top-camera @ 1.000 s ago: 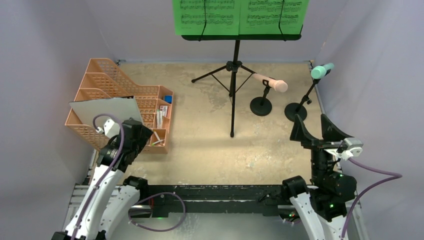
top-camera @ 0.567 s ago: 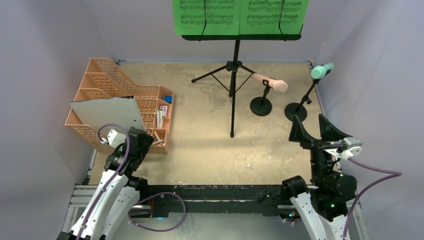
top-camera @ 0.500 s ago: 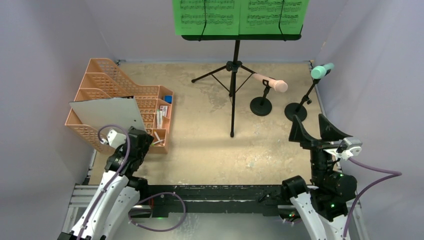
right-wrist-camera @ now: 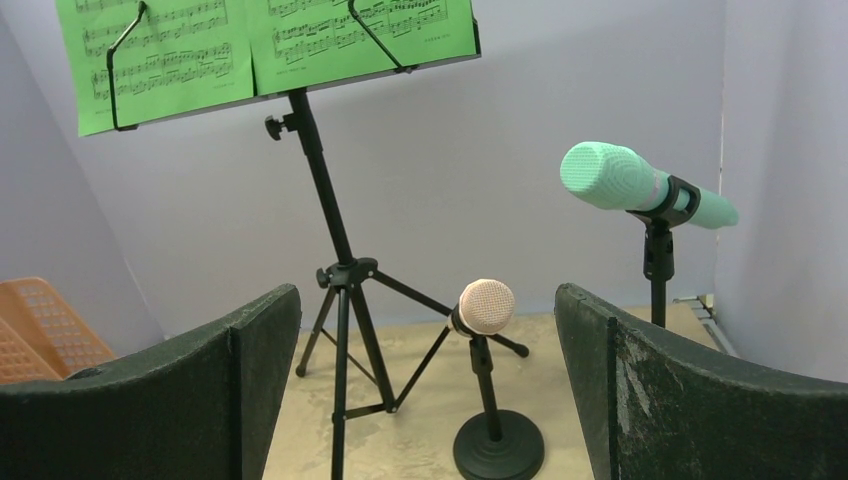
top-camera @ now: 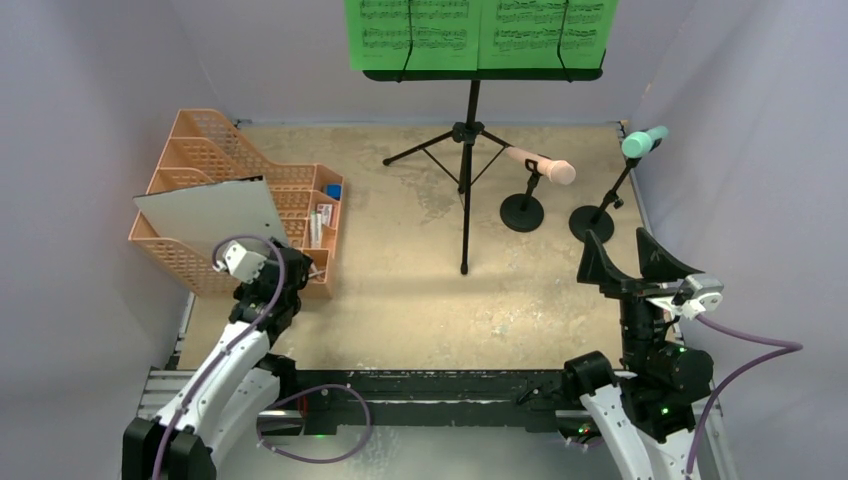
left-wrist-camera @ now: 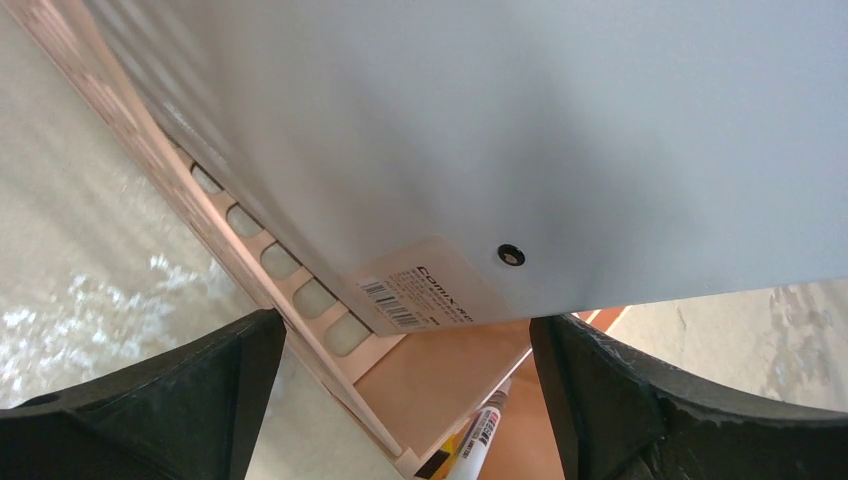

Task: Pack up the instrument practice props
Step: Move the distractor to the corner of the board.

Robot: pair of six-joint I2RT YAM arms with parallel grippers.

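Left gripper (left-wrist-camera: 405, 345): fingers spread wide and holding nothing. It sits close against the front of the orange mesh file organizer (top-camera: 200, 145), under the lower edge of the grey-white board (top-camera: 210, 215).
Right gripper (top-camera: 630, 262): fingers spread wide and empty, raised above the table (top-camera: 420, 300) and aimed at the microphones, well apart from them.
Grey-white board: leans tilted over the organizer's slots. It probably has to be clear of any slot before a prop goes in (a marker pen (left-wrist-camera: 478, 440) already lies in the front tray).
Pink microphone (top-camera: 543, 165): clipped at a slant in its black round-based holder (top-camera: 522, 212), head toward the right arm. It is framed between the right fingers in the wrist view, so it is the likeliest first pick. Close across the barrel just behind the head, then draw it out along the clip's line rather than straight up, or the light base may lift or tip.
Mint microphone (top-camera: 643, 142): clipped higher in the second round-based holder (top-camera: 590, 222), just beside the right wall. Approach from the open side, since there is little room there.
Music stand (top-camera: 465, 135): upright at the far middle on tripod legs. Its black desk carries two green sheet-music pages (top-camera: 410, 30), each held by a wire arm.
Pages: slide them out from under the wire arms before touching the stand. The stand looks top-heavy, so it is best handled last and gripped low on the pole.
Progress: every prop stands set up, so packing looks barely begun.
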